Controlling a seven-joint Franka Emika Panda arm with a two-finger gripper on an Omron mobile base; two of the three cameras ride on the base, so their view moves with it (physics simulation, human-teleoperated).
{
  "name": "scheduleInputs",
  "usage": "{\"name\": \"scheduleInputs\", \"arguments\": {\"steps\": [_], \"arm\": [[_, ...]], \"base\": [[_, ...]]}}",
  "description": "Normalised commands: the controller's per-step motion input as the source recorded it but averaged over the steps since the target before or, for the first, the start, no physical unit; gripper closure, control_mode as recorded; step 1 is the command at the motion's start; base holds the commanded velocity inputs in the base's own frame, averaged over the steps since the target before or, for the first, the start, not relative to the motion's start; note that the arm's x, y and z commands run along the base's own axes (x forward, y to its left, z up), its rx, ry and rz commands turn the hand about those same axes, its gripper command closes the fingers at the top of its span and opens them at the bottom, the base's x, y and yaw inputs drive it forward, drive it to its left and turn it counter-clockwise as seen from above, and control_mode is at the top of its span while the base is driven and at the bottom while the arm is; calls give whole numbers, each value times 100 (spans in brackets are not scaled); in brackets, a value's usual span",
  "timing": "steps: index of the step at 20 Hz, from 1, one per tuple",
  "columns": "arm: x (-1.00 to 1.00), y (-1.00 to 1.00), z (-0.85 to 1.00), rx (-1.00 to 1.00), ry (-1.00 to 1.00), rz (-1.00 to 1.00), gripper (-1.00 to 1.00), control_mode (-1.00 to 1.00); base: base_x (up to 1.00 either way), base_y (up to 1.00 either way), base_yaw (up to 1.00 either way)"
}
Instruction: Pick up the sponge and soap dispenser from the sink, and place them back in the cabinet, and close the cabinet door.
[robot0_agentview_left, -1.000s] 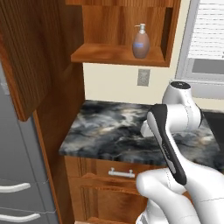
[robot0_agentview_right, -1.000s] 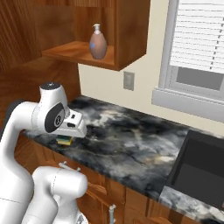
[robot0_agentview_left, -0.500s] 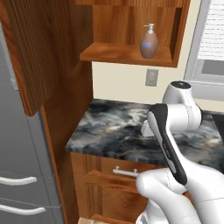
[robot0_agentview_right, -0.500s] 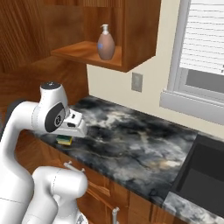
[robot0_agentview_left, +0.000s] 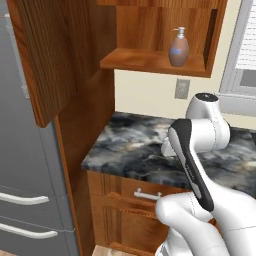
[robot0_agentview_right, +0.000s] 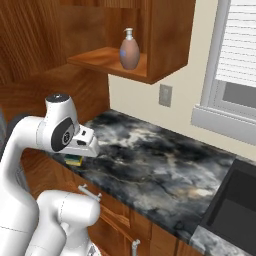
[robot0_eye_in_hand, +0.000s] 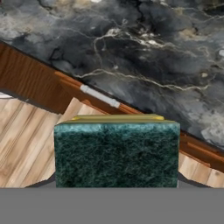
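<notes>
soap dispenser (robot0_agentview_left: 179, 48) upright on the wooden shelf of the cabinet (robot0_agentview_left: 155, 61), toward the shelf's right end; orange-brown body, white pump, pale bluish label facing out. same bottle in the right base view (robot0_agentview_right: 129, 50), standing near the front edge of the shelf (robot0_agentview_right: 107, 61).

cabinet door (robot0_agentview_left: 47, 55) swung open, hanging at the left of the shelf, edge toward the camera. grey refrigerator (robot0_agentview_left: 27, 190) behind and below the door, at far left.

sponge (robot0_eye_in_hand: 116, 151) close up in the hand view: dark green scrub face toward the camera, thin yellow layer along its top edge. not red-pink as seen here. fills the space where the fingertips would rise; fingertips themselves hidden behind it. in the right base view, a small yellow-and-green block (robot0_agentview_right: 74, 160) sits directly under the white hand, gripper (robot0_agentview_right: 76, 159) pointing down. fingers apart by about the sponge's width and clamped on the sponge, judging by the block held off the counter beneath the hand.

hand positioned above the front edge of the dark marbled counter (robot0_agentview_right: 150, 165), over its left end. below the sponge in the hand view: counter surface, wooden drawer front with short silver handle (robot0_eye_in_hand: 99, 96), pale wood floor (robot0_eye_in_hand: 30, 144).

sink (robot0_agentview_right: 235, 207) at the lower right of the right base view, black basin, well apart from the hand. wall outlet (robot0_agentview_right: 164, 95) on the cream wall below the cabinet. window with blinds (robot0_agentview_right: 237, 60) to the right.
</notes>
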Motion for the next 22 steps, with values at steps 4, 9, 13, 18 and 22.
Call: {"name": "scheduleInputs", "arguments": {"steps": [4,9,13,18,22], "arm": [[0,0,0,0,0,0,100,100],[0,0,0,0,0,0,100,100],[0,0,0,0,0,0,100,100],[0,0,0,0,0,0,100,-100],[0,0,0,0,0,0,100,-100]], "base": [[0,6,16],[0,8,12],[0,14,8],[0,3,2],[0,0,0]]}}
